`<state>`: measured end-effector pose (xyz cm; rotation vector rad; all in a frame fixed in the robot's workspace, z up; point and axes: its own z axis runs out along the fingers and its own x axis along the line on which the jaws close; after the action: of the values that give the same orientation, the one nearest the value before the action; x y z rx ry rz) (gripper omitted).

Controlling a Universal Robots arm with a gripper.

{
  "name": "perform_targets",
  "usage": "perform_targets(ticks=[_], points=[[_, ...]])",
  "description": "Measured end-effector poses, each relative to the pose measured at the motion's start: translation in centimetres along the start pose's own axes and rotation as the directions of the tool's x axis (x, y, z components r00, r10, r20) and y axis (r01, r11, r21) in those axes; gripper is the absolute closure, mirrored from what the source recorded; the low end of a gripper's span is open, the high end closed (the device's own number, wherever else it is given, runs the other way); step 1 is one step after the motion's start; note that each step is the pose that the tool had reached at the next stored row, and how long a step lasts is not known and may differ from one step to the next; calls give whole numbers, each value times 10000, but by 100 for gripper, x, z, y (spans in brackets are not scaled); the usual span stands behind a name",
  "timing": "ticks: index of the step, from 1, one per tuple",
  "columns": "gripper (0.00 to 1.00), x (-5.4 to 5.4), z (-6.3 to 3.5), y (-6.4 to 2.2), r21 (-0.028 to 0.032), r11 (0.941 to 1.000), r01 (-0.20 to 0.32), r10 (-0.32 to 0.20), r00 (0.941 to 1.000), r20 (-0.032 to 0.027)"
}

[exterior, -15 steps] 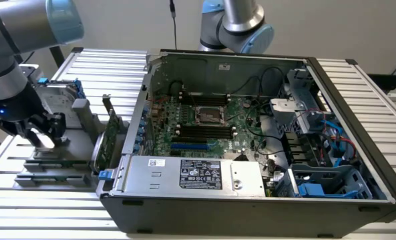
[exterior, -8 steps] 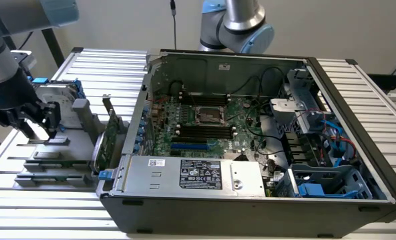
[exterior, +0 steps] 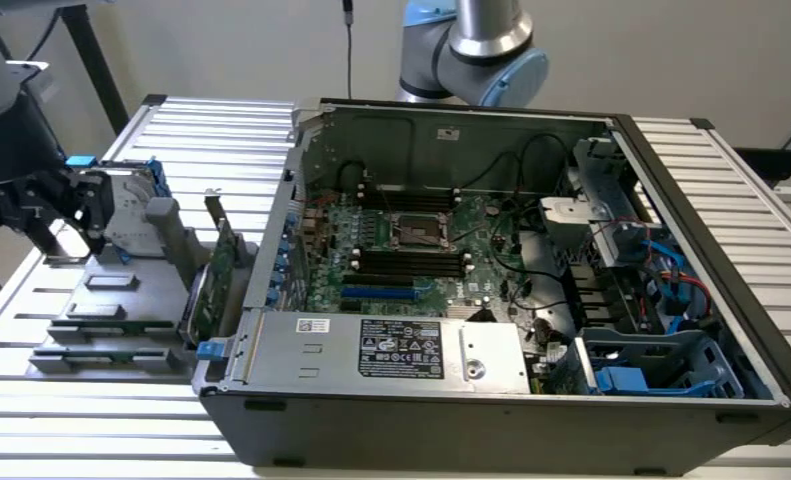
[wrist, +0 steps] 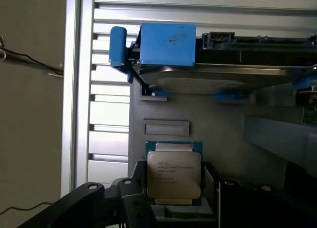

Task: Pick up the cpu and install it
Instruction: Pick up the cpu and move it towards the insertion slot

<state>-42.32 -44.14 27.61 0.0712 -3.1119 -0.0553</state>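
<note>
The cpu (wrist: 173,172) is a small square chip with a dull silver top and a thin greenish rim. It is held above the grey parts fixture (wrist: 198,114). My gripper (wrist: 178,189) is closed on it, with one black finger on each side of the chip. In the exterior view the gripper (exterior: 62,222) is low over the fixture (exterior: 115,300) at that view's left, outside the computer case. The dark cpu socket (exterior: 415,230) sits open in the middle of the green motherboard.
A silver hard drive (wrist: 218,78) with blue clips (wrist: 166,45) stands on the fixture just beyond the chip. The open computer case (exterior: 502,390) has tall walls, cables, a power supply (exterior: 382,350) and a blue drive cage (exterior: 649,375). The slatted table (exterior: 102,440) runs beneath.
</note>
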Motion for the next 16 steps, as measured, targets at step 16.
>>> perform_targets(ticks=[16], points=[[45, -246, -735, 14, -23, 9992, 388, -388, 9992, -20]])
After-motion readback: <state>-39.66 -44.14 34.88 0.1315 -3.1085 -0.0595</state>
